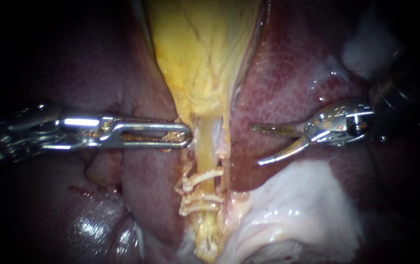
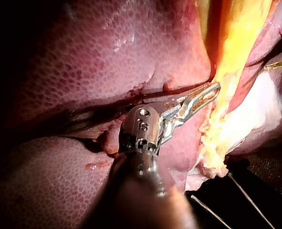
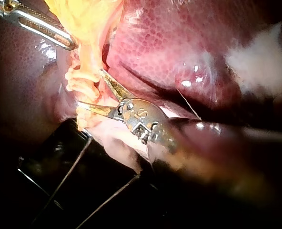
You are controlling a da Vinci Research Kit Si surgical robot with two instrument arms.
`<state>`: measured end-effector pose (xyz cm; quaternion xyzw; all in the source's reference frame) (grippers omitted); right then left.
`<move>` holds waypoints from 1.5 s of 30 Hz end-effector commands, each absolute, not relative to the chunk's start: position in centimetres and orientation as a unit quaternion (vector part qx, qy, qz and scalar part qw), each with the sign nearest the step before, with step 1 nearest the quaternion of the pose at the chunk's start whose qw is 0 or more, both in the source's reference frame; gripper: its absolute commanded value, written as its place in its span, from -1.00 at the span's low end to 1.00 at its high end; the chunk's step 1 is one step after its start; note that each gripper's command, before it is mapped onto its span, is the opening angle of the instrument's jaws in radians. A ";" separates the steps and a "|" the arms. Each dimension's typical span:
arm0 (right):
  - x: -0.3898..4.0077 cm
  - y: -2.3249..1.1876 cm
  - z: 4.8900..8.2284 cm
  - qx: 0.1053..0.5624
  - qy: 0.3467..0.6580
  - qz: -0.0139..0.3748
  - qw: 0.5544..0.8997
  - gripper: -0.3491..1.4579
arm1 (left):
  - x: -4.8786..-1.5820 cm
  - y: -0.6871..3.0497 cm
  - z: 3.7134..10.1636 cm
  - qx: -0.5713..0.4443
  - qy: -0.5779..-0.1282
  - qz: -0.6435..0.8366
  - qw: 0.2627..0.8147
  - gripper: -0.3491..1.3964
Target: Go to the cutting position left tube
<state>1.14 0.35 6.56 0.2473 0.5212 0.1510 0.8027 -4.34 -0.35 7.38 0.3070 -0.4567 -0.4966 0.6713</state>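
The left instrument [image 1: 186, 135] reaches in level, its slotted pincer closed. The tip pinches the left margin of the yellow gallbladder [image 1: 205, 54], just where that narrows downward. In the left wrist view the same tip sits in the yellow edge.

Below the pincer the gallbladder runs down into two strands side by side. The left tube [image 1: 203, 151] is the wider, yellower one, just right of the pincer's tip and a little lower. Further down, pale clips [image 1: 199, 179] cross it in a short stack, with a bare stretch of tube between them and the gallbladder.

Right of the tubes lies dark red liver [image 1: 293, 73]. Over it hangs the right instrument [image 1: 255, 145], its pincer of two curved blades wide open and holding nothing. Its tips point toward the tubes but stay apart from them, level with the bare stretch. Beneath it lies pale white tissue [image 1: 307, 205].
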 end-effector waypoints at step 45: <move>1.87 -0.71 8.02 0.360 0.467 0.129 0.797 0.95 | -3.74 0.00 6.81 0.301 -0.459 -0.512 0.660 -1.00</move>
